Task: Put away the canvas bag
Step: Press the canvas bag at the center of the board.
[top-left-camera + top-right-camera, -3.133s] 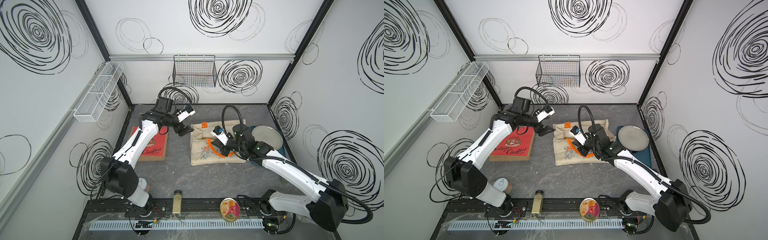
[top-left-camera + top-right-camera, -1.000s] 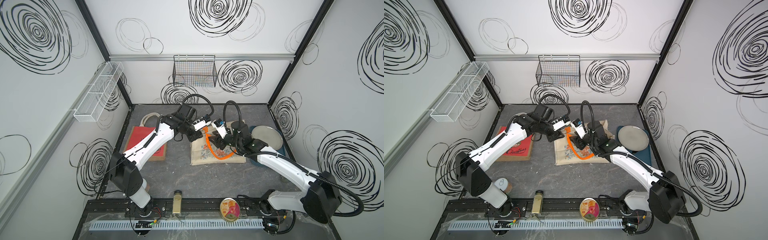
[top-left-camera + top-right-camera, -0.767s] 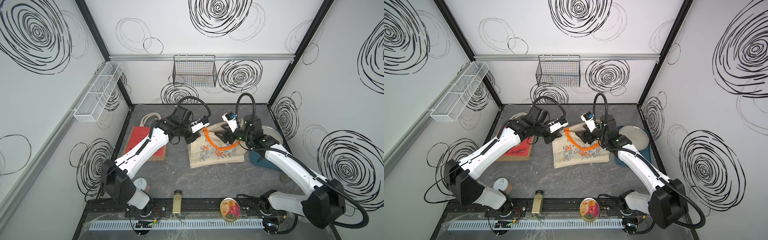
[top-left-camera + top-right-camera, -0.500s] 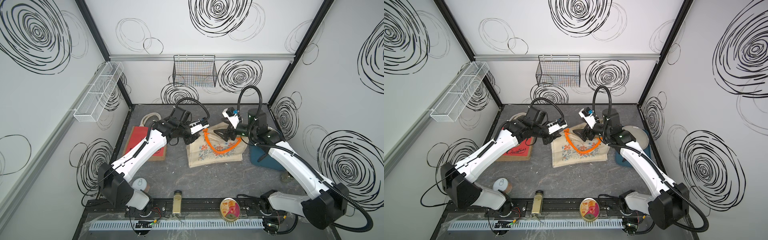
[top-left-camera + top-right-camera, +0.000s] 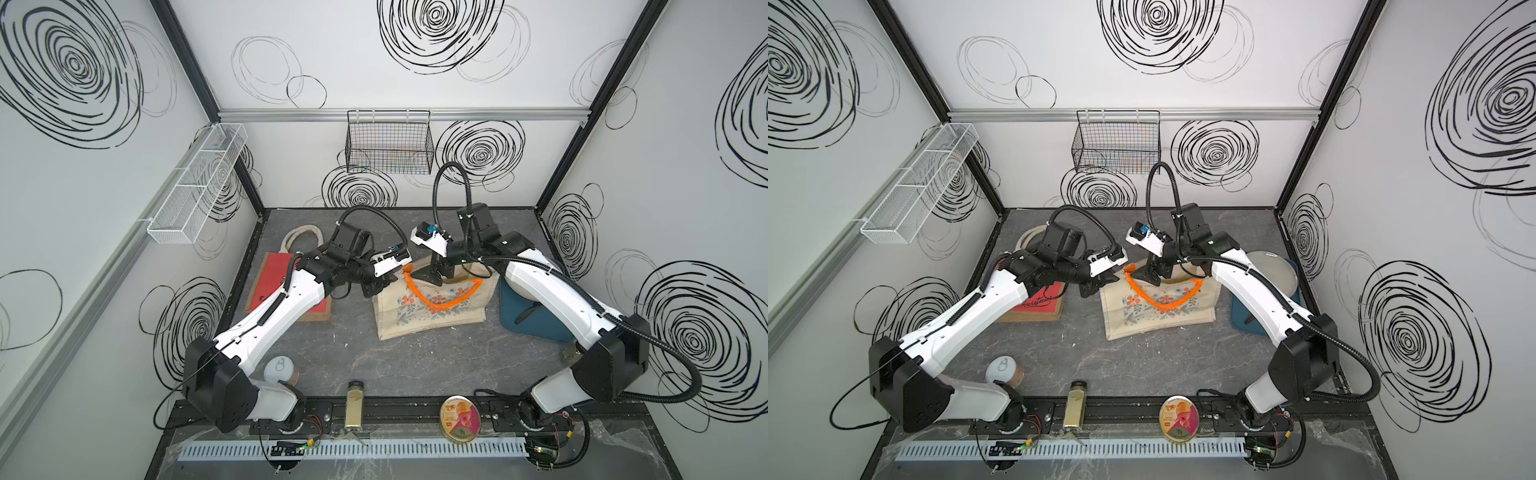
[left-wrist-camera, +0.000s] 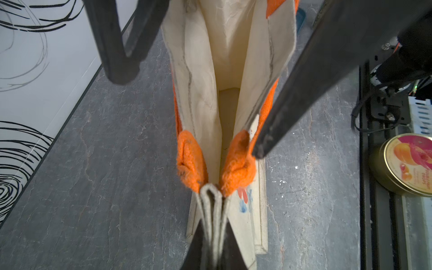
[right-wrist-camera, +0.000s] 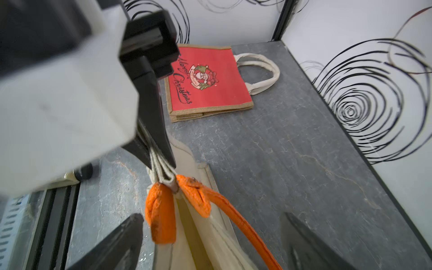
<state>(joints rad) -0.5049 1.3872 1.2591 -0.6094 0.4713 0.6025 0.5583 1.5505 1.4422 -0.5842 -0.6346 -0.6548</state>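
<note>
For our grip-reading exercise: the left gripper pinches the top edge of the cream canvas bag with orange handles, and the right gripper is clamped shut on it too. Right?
The right gripper is not clamped: the right wrist view shows its jaws spread wide apart. The left gripper does pinch the top edge of the cream canvas bag with orange handles.

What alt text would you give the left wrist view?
The left tool pinches the folded edge of the cream canvas bag, its mouth gaping between orange handles. The open right tool straddles the bag over a grey table, with a candy tin nearby.
</note>
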